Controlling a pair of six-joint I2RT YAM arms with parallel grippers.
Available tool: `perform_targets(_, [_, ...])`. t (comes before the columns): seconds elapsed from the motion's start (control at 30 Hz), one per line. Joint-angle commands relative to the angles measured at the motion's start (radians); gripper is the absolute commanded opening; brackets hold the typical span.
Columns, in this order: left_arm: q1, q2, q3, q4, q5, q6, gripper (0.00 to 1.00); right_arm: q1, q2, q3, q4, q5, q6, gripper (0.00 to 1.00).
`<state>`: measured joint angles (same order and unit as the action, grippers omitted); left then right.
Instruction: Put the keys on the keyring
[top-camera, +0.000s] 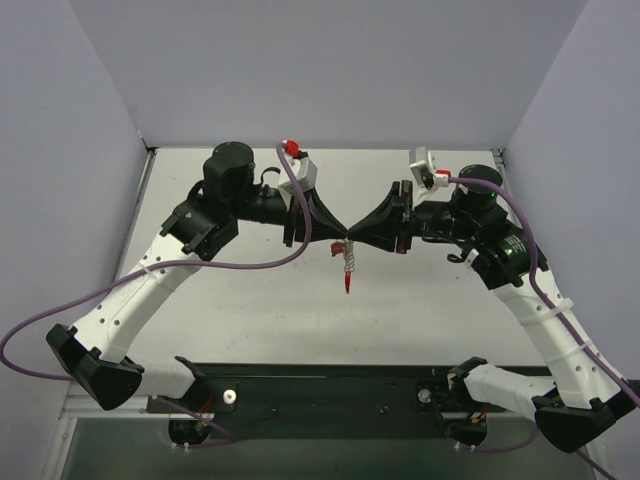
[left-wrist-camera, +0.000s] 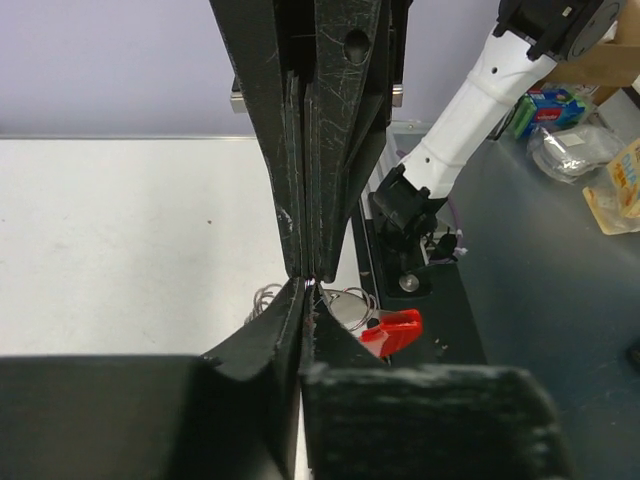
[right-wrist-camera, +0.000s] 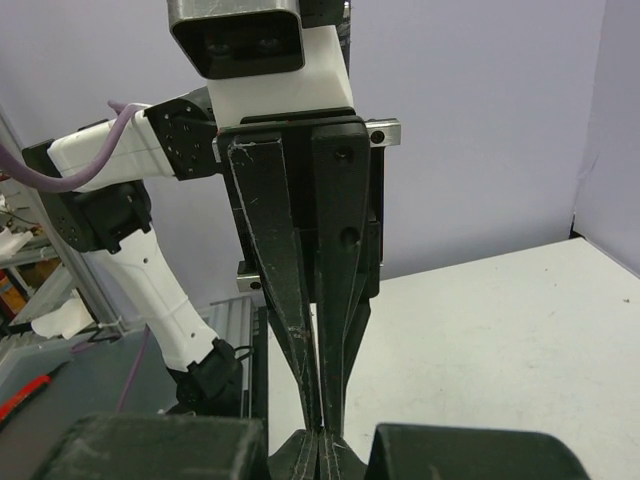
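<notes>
**Booth:** Talk me through your grippers.

**Me:** They're tip to tip in mid-air over the middle of the table (top-camera: 250, 320). My right gripper (top-camera: 353, 237) is clamped fully closed. My left gripper (top-camera: 339, 236) is pinched almost flat together, its tips against the right's.

**Booth:** And the key?

**Me:** It hangs straight below that meeting point, clear of the table. The keyring (top-camera: 349, 257) is the silvery tangle on top. The key (top-camera: 347, 284) dangles lowest, red end down. From my left wrist I see the keyring's thin loops on either side of my fingers (left-wrist-camera: 260, 350), and a red piece just beside them that I take for the key's tag (left-wrist-camera: 392, 332).

**Booth:** How will it handle?

**Me:** Light, I'd judge, but fiddly. It's thin hard metal, slick between flat pads, and the bunch hangs loose, so it should swing and twist with any jolt. The ring looks springy and I'd expect it to resist prying. The best hold, I reckon, is the key by its flat head beside the tag and the ring by its wire close to wherever it opens.

**Booth:** What can't you see?

**Me:** Plenty. The pinch is buried between four black fingers, so I can't tell which gripper carries the bunch. I can't tell either whether the key is threaded on or only caught. The blade is too small to make out from above. My right wrist view shows no metal at all, only fingers.
</notes>
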<state>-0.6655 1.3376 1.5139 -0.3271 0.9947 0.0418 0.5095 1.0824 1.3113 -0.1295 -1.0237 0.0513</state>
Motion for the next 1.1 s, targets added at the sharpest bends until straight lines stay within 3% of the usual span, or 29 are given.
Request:
perform_targets(0.0, [0.006,0.003,0.037,0.017,0.027,0.004,0.00,-0.005,-0.030,0.037,0.057,-0.013,-0.021,0.00])
perform_targets(0.2, [0.006,-0.011,0.014,0.066,0.002,-0.028,0.00,-0.003,-0.042,0.029,0.062,0.033,-0.019,0.02])
perform_targets(0.23, [0.006,-0.020,0.011,0.083,-0.019,-0.037,0.00,-0.003,-0.045,0.026,0.064,0.045,-0.019,0.09])
perform_targets(0.27, [0.006,-0.023,0.006,0.092,-0.028,-0.037,0.00,-0.003,-0.049,0.023,0.062,0.059,-0.021,0.24])
perform_targets(0.37, [0.006,-0.034,0.009,0.099,-0.074,-0.083,0.00,-0.003,-0.059,0.019,0.062,0.080,-0.024,0.47])
perform_targets(0.47, [0.006,-0.037,0.017,0.085,-0.091,-0.089,0.00,-0.003,-0.056,0.020,0.057,0.089,-0.027,0.55])
perform_targets(0.73, [0.004,-0.035,0.022,0.085,-0.080,-0.095,0.00,-0.003,-0.038,0.022,0.028,0.126,-0.042,0.60])
perform_targets(1.07, [0.004,-0.043,0.015,0.092,-0.054,-0.099,0.00,-0.003,0.005,0.040,0.008,0.132,-0.042,0.54])
